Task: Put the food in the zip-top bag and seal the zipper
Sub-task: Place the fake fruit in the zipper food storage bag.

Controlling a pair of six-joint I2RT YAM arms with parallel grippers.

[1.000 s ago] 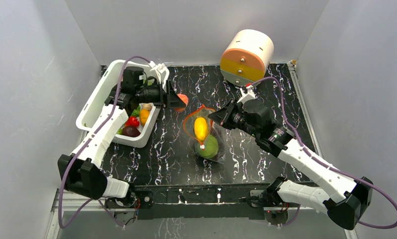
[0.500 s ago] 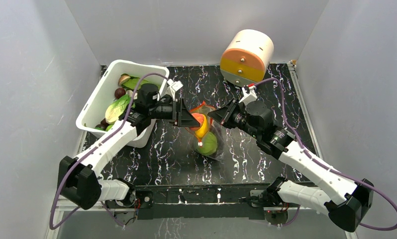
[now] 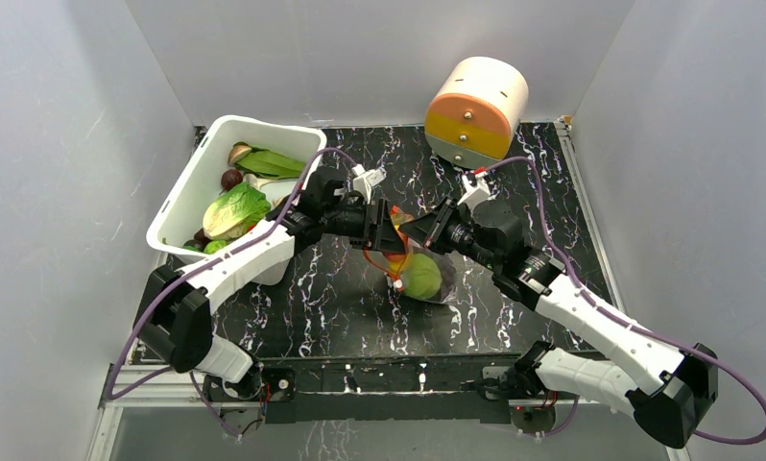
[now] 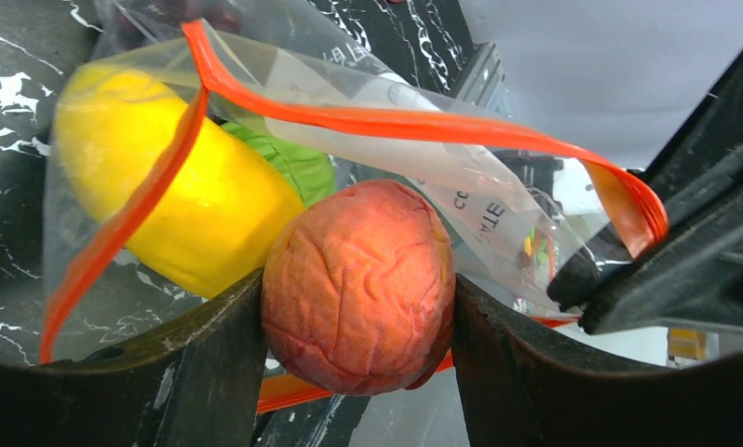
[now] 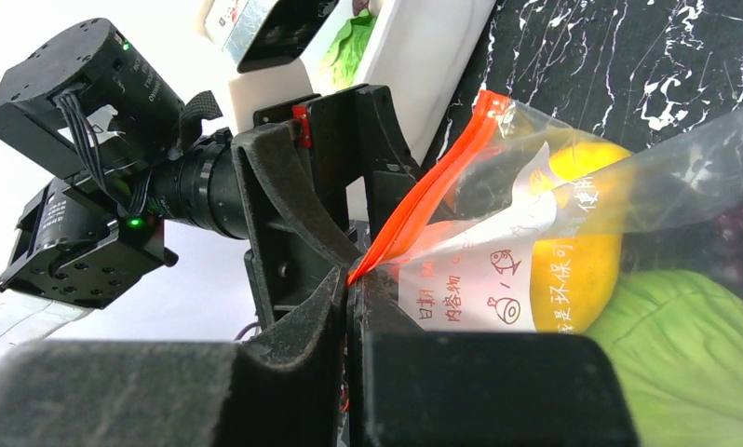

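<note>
Left wrist view: your left hand point(image 4: 358, 328) is clamped on the orange-peach piece point(image 4: 358, 279), one finger on each side, right at the mouth of the zip-top bag point(image 4: 479, 200). The zipper point(image 4: 396, 121) loops open above and around the piece. The yellow oval fruit point(image 4: 177, 209) and green cabbage point(image 4: 298, 166) already lie inside.

Right wrist view: your right hand point(image 5: 351, 293) is pinched narrow on the zipper strip at one end of the mouth, lifting that edge so the mouth gapes.

Top view puts the bag on the bench point(image 3: 523, 182) between the two arms, near the white bin point(image 3: 180, 205).

Step in hand, as I read it: loading the peach piece. The next move calls for pushing it past the strip and deeper in beside the yellow fruit. Then open the fingers and back out without dragging the plastic. Right hand should hold its pinch till then. Sealing not yet started; I can't pick out the slider tab.
</note>
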